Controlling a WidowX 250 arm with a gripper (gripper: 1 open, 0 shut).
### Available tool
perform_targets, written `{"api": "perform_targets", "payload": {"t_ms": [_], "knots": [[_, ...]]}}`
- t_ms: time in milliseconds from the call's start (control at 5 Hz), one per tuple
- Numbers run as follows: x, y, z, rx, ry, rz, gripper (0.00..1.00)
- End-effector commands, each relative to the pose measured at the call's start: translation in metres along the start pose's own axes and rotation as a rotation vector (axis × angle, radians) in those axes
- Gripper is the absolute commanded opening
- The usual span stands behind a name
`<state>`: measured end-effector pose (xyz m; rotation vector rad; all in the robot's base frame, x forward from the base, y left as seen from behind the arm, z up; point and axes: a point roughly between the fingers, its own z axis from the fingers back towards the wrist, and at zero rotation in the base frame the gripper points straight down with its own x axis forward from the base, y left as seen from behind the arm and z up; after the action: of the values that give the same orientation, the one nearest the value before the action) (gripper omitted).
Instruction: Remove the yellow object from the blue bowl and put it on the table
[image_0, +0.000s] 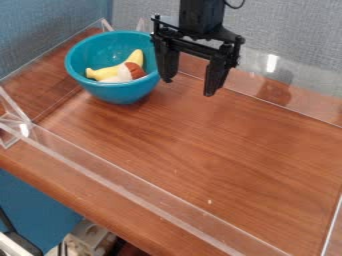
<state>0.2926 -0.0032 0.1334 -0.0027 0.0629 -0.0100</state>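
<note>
One blue bowl (118, 70) is sitting near the far left corner of the table (201, 140), and it is holding two small things. One is the yellow object (120, 62), a curved banana shape that is lying inside the bowl, arching from the left side round toward the back. One cream-and-brown toy (132, 72) is lying beside it, toward the right of the bowl's inside, touching or nearly touching the yellow piece; I cannot tell which. Both are sitting below the rim.

One gripper (189, 82) is hanging just to the right of the bowl, pointing straight down, with its two black fingers spread wide and nothing between them. The left finger is showing right beside the bowl's right rim, while the right finger is hanging over bare wood. Whether the left finger is touching the rim I cannot tell.

Low clear walls (54, 130) are running round the reddish-brown tabletop on all sides. Nothing else loose is resting on the wood.
</note>
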Motion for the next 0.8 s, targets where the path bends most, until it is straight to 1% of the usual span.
{"api": "perform_targets", "payload": {"t_ms": [0, 200, 400, 600], "knots": [[0.004, 0.028, -0.006, -0.003, 0.011, 0.024, 1.00], [0.013, 0.075, -0.010, -0.015, -0.001, 0.073, 1.00], [0.020, 0.107, -0.003, -0.030, -0.018, 0.138, 1.00], [0.031, 0.127, 0.000, -0.048, -0.027, 0.210, 1.00]]}}
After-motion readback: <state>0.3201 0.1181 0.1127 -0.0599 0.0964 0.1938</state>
